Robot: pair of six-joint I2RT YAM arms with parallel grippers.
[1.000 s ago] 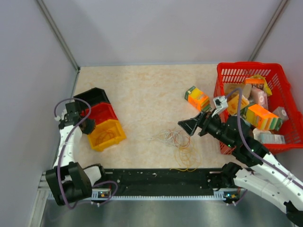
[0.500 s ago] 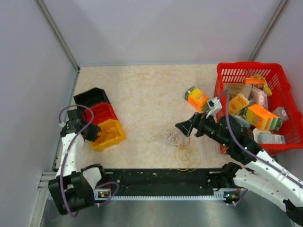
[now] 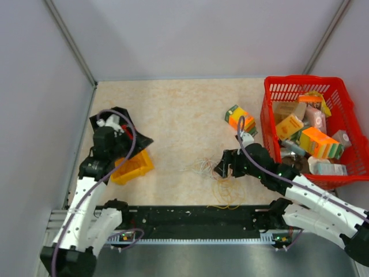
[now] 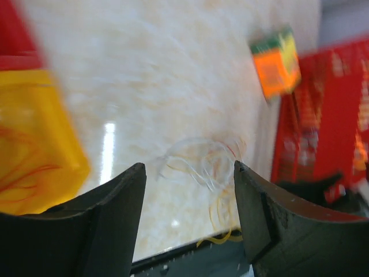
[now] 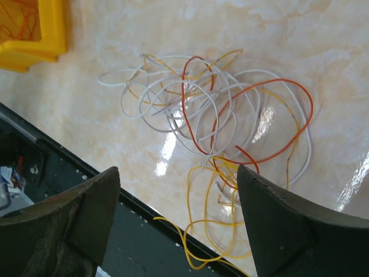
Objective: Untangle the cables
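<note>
The cables (image 3: pixel 212 172) lie as a loose tangle of white, red, orange and yellow wires on the beige table. The tangle shows up close in the right wrist view (image 5: pixel 219 130) and blurred in the left wrist view (image 4: pixel 199 167). One yellow cable (image 5: pixel 199 257) hangs over the front edge onto the black rail. My right gripper (image 3: pixel 222 168) hangs open just above the tangle's near right part, nothing between its fingers (image 5: pixel 179 170). My left gripper (image 3: pixel 137 137) is open and empty over the bins at the left, aimed toward the tangle (image 4: pixel 189 166).
A yellow bin (image 3: pixel 134 166) with orange wires inside sits under the left arm, next to a red and a black bin. An orange-and-green box (image 3: pixel 239 119) lies by a red basket (image 3: pixel 305 82) full of packages. A black rail (image 3: pixel 196 216) runs along the front edge.
The left arm swung up and right from beside the yellow bin and its gripper opened. The right gripper came down onto the tangle.
</note>
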